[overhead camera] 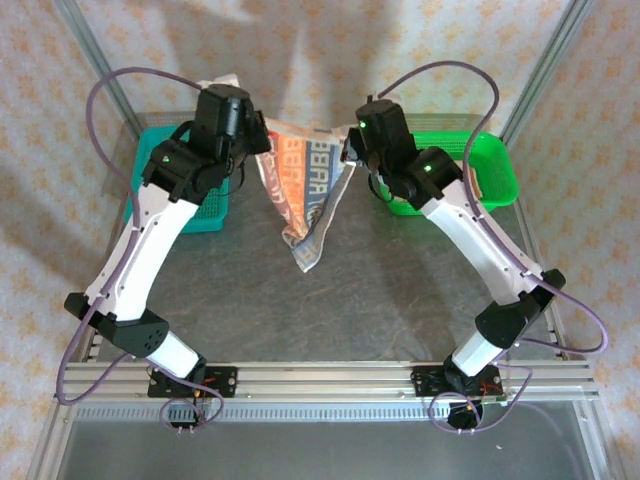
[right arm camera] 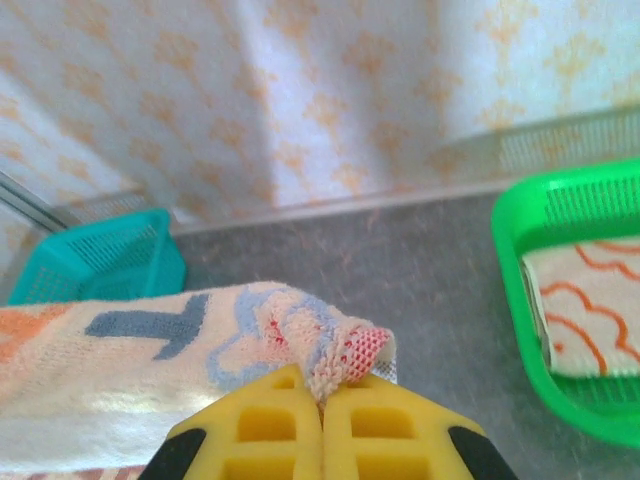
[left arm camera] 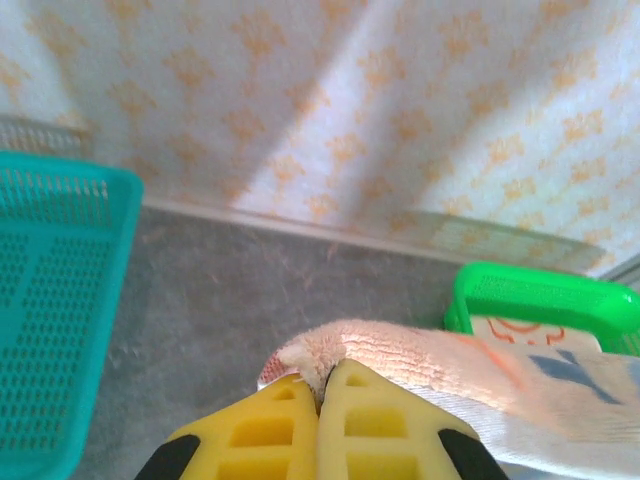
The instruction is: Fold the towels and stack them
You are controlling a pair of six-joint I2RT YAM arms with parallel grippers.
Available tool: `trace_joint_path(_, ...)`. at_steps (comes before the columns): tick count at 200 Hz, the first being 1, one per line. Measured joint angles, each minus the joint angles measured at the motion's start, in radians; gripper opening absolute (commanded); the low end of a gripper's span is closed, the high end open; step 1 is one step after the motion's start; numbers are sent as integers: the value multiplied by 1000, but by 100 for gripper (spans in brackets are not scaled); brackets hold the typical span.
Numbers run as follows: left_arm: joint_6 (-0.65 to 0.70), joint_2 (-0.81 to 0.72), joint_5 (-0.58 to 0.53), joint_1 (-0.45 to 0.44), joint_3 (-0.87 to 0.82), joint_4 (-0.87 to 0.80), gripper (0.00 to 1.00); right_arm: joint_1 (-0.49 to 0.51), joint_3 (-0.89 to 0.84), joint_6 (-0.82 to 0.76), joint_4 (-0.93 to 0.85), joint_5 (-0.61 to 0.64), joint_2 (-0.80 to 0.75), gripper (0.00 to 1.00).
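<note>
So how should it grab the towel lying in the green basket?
Probably straight down from above: the towel lies flat and the basket walls block any sideways approach. Pinch the edge toward the middle of the table, where its thickness shows.

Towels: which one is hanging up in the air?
The lettered towel hangs pinched between the left gripper and right gripper; the other towel lies in the green basket.

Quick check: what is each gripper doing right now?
Left gripper: shut on the towel, pinching one upper corner.
Right gripper: shut on the same towel, at its other upper corner.
</note>
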Motion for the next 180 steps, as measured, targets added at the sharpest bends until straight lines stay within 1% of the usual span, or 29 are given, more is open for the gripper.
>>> trace_joint_path(36, 50, -9, 8, 2, 88, -2, 0, 0, 90, -59, 0, -2, 1, 0)
trace_joint_path(63, 50, -36, 31, 2, 77, -4, 0, 0, 90, -73, 0, -16, 0, 0)
trace_joint_path(89, 45, -98, 64, 2, 5, -4, 0, 0, 53, -76, 0, -53, -24, 0)
trace_joint_path(108, 31, -165, 99, -1, -65, -2, 0, 2, -6, -71, 6, -93, -77, 0)
trace_joint_path(130, 7, -263, 153, -3, -154, 10, 0, 20, -91, -60, 27, -140, -174, 0)
trace_joint_path(149, -14, -347, 192, -14, -211, 22, 0, 61, -139, -56, 35, -153, -261, 0)
trace_joint_path(180, -44, -455, 229, -49, -256, 43, 0, 133, -184, -39, 50, -154, -374, 0)
